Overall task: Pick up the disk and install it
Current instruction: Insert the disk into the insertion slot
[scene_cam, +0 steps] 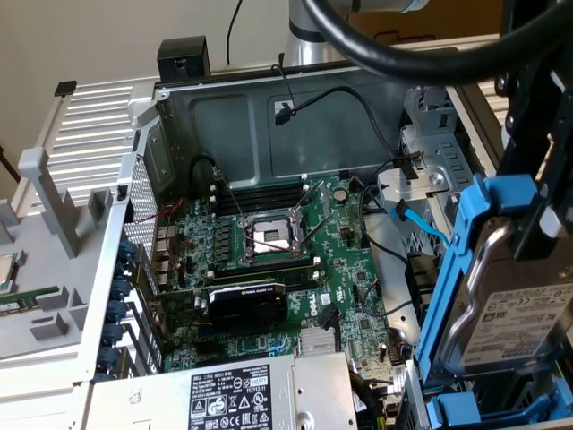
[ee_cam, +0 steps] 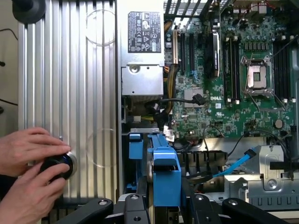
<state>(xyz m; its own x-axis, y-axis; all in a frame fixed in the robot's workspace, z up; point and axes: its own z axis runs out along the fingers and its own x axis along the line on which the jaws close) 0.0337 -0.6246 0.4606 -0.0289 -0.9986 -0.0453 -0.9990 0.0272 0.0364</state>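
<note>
Over the open computer case, claw (ee_cam: 164, 207) pinching the disk (scene_cam: 524, 313)

At the exterior view's left, a ribbed grey panel (scene_cam: 89, 134) is lying beside the case (scene_cam: 269, 116). Further right, the motherboard (scene_cam: 349, 269) is showing its bare processor socket (scene_cam: 269, 237), with the black graphics card (scene_cam: 246, 305) lower in the frame and the grey power supply (scene_cam: 242, 394) at the bottom edge. At the exterior view's right, the disk is hanging tilted near the metal drive cage (scene_cam: 430, 170), with blue rails (scene_cam: 452, 269) framing it. The claw's black fingers (ee_cam: 195, 203) are clamping it from both sides. In the wrist view, two hands (ee_cam: 28, 149) are gripping a black knob (ee_cam: 56, 164) on the ribbed panel.
</note>
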